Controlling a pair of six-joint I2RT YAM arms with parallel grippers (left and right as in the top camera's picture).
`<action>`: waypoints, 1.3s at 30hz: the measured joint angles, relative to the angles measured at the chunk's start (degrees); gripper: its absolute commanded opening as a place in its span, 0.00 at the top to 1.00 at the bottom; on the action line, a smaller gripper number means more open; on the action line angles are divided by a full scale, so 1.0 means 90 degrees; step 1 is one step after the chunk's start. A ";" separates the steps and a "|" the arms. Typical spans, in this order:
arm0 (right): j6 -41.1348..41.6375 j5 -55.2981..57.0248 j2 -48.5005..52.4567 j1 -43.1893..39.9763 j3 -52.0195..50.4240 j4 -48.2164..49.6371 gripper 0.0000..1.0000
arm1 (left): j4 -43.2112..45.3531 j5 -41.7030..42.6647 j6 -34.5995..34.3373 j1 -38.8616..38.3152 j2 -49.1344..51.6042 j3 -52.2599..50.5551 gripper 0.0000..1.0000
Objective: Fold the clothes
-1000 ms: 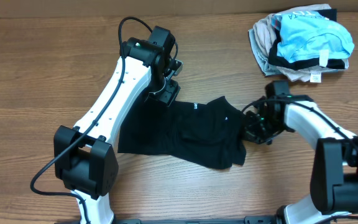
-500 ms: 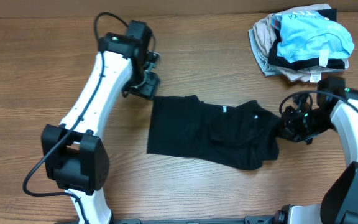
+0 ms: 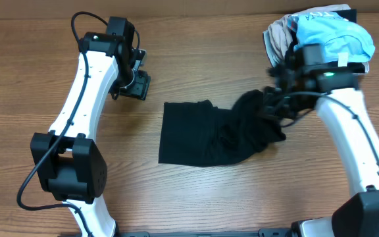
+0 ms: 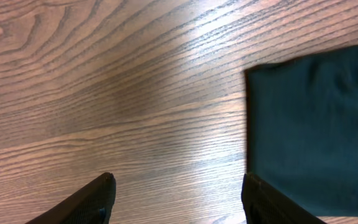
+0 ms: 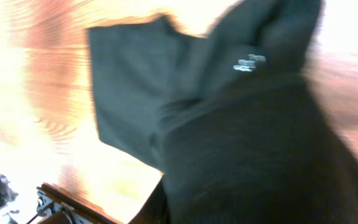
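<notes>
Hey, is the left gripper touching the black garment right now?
Apart. The overhead view shows bare wood between the left gripper and the nearest corner of the black garment; the gripper is open, holding nothing.

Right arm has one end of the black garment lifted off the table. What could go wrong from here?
The right gripper holds the black garment by a bunched end, so the fold may land crumpled. The left gripper is open over bare table, off the fabric; with nothing pinning the flat end, the garment could slide instead of folding. The right arm is close to the pile of other clothes and might snag it.
</notes>
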 measured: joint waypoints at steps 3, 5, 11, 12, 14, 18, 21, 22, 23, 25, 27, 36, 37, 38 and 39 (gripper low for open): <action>0.0396 0.0107 0.0002 0.0814 0.0002 0.0566 0.85 | 0.0053 0.0002 0.0000 -0.0002 0.0000 0.0000 0.33; 0.0665 0.0255 0.0041 0.1326 0.0007 0.0967 0.84 | 0.0080 0.0000 0.0000 -0.0002 0.0000 0.0000 0.33; 0.1299 0.0491 0.0758 0.2433 0.0044 0.2278 0.85 | 0.0236 0.0000 0.0000 0.0000 0.0000 0.0000 0.30; 0.1413 0.0517 0.1010 0.2628 0.0046 0.2509 0.84 | 0.0265 0.0000 0.0000 0.0000 0.0000 0.0000 0.30; 0.1557 0.0534 0.1324 0.2863 0.0046 0.2771 0.84 | 0.0299 0.0002 0.0000 0.0032 0.0000 0.0000 0.30; 0.1734 0.0437 0.1858 0.3410 0.0046 0.3412 0.84 | 0.0391 0.0002 0.0000 0.0126 0.0000 0.0000 0.30; 0.1800 0.0401 0.1928 0.3776 0.0046 0.3791 0.84 | 0.0454 0.0002 0.0000 0.0253 0.0000 0.0000 0.30; 0.1809 0.0379 0.1928 0.3891 0.0046 0.3922 0.83 | 0.0474 0.0002 0.0000 0.0294 0.0000 0.0000 0.30; 0.1821 0.0367 0.1926 0.3980 0.0046 0.4041 0.80 | 0.0488 0.0002 0.0000 0.0325 0.0000 0.0000 0.30; 0.1860 0.0335 0.1928 0.4112 0.0046 0.4184 0.69 | 0.0491 0.0000 0.0000 0.0376 0.0000 0.0000 0.30; 0.1851 0.0287 0.1928 0.4172 0.0046 0.4279 0.55 | 0.0491 0.0000 0.0000 0.0418 0.0000 0.0000 0.30; 0.1719 0.0270 0.1928 0.3871 0.0578 0.3109 0.30 | 0.0542 0.0000 0.0000 0.0454 0.0000 0.0000 0.30; 0.1724 0.0318 0.1931 0.3803 0.0770 0.2737 0.29 | 0.0539 0.0002 0.0000 0.0454 0.0000 0.0000 0.30; 0.1707 0.0403 0.1928 0.3730 0.0940 0.2363 0.27 | 0.0539 0.0002 0.0000 0.0454 0.0000 0.0000 0.30; 0.1707 0.0525 0.1928 0.3648 0.1151 0.1994 0.23 | 0.0539 0.0002 0.0000 0.0454 0.0000 0.0000 0.29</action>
